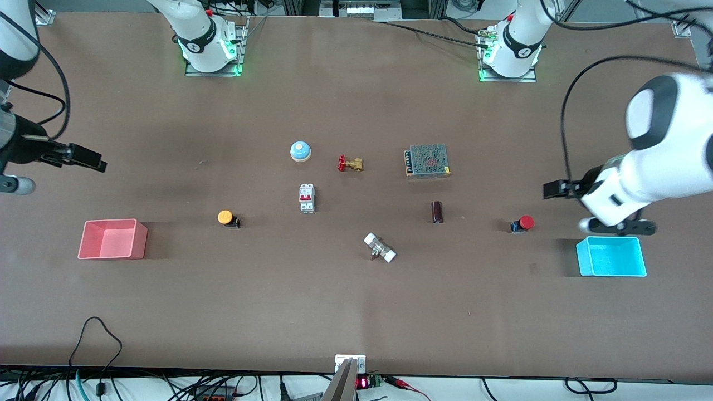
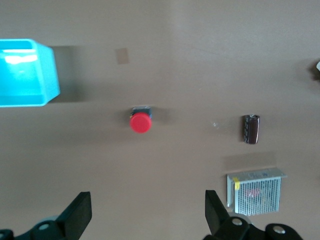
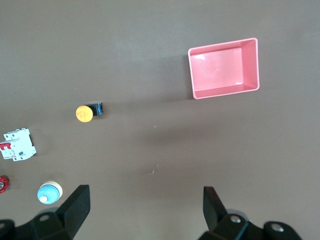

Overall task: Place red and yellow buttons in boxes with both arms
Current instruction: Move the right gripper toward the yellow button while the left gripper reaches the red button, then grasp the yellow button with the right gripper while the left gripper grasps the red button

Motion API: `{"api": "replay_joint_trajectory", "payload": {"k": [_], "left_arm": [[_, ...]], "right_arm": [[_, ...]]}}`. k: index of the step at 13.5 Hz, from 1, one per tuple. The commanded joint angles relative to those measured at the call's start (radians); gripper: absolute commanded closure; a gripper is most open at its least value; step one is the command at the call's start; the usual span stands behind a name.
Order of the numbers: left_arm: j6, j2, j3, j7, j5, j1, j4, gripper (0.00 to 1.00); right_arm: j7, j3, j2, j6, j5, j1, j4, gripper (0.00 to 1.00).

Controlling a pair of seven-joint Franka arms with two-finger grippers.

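Note:
The yellow button (image 1: 225, 217) lies on the table beside the pink box (image 1: 110, 221), toward the middle. The red button (image 1: 523, 224) lies beside the cyan box (image 1: 611, 273). My left gripper (image 1: 555, 189) hangs open and empty over bare table close to the red button. Its wrist view shows the red button (image 2: 140, 121) and the cyan box (image 2: 50, 70) past the open left gripper (image 2: 148, 212). My right gripper (image 1: 89, 159) hangs open and empty over bare table at the right arm's end. Its wrist view shows the yellow button (image 3: 85, 113) and the pink box (image 3: 226, 94) past the open right gripper (image 3: 146, 210).
In the middle of the table lie a blue-and-white bell (image 1: 300, 151), a brass valve with a red handle (image 1: 350, 164), a mesh-covered power supply (image 1: 427, 161), a white circuit breaker (image 1: 306, 198), a dark cylinder (image 1: 437, 212) and a white fitting (image 1: 380, 248).

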Motion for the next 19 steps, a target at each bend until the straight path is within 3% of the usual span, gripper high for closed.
{"api": "replay_joint_trajectory", "payload": {"k": [1,6,10,13,16,19], "left_arm": [[0.118,-0.011,-0.004,0.011,-0.026,-0.001,-0.128,0.0],[0.271,0.134,-0.003,-0.007,-0.026,0.027,-0.148,0.0],[0.336,0.191,-0.003,0.048,0.075,0.019,-0.148,0.0],[0.399,0.22,-0.003,0.054,0.074,0.024,-0.167,0.0],[0.436,0.236,-0.004,0.053,0.065,0.027,-0.199,0.0],[0.459,0.236,-0.004,0.053,0.031,0.028,-0.23,0.0]], "right_arm": [[-0.002,-0.005,0.028,0.009,0.018,-0.001,0.006,0.0],[0.016,-0.005,0.097,0.109,0.03,0.016,0.002,0.0],[0.018,-0.005,0.12,0.139,0.03,0.019,0.002,0.0],[0.022,-0.005,0.119,0.135,0.03,0.056,0.0,0.0],[0.07,-0.003,0.062,0.214,0.03,0.062,-0.125,0.0],[0.079,0.023,-0.012,0.456,0.029,0.064,-0.346,0.0]]}}
